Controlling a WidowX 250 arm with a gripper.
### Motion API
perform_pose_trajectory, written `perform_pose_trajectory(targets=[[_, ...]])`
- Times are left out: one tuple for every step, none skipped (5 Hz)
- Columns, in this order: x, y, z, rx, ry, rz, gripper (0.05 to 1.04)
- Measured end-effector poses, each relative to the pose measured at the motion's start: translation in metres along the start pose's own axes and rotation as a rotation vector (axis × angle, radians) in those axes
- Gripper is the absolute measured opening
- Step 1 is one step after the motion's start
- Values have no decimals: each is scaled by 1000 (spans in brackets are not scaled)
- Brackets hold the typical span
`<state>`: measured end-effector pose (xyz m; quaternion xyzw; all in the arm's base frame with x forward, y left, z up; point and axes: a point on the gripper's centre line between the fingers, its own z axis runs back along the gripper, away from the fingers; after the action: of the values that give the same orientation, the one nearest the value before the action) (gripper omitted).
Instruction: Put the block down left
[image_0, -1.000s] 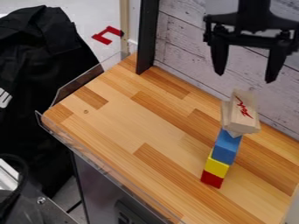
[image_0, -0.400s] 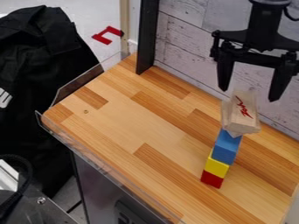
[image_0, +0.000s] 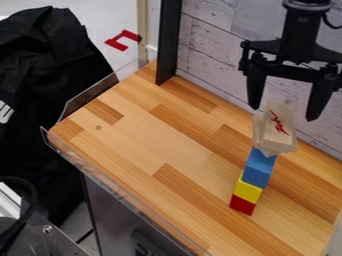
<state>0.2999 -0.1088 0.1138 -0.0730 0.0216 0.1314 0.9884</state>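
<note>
From where I stand, the black gripper (image_0: 283, 114) has its two fingers spread wide, tips pointing down, gripping nothing. Just below them is the pale wooden block (image_0: 280, 131) with a red scribble, which I take to be the one meant. It sits slightly askew on top of the stack; whether the pale part beneath it is a separate piece, I can't tell. Under that come the blue block (image_0: 259, 169), the yellow block (image_0: 247, 191) and, at the bottom, the red block (image_0: 242, 205).

So the job looks barely begun to me: the gripper is near its mark, but the block isn't held, lifted or set down. What's left is to close on it, raise it clear without toppling the column, carry it over to the left and let go. That awkward perch could make it slip or drag the blue one along.

As for containers, the stack stands straight on the wooden tabletop (image_0: 137, 150), inside nothing. The low clear wall (image_0: 91, 96) along the table's edge seems more a guard than any sort of box.
</note>
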Motion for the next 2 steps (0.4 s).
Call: perform_pose_trajectory(targets=[[-2,1,-7,0,22,8,1000],[-3,1,-9,-5,31,7,1000]])
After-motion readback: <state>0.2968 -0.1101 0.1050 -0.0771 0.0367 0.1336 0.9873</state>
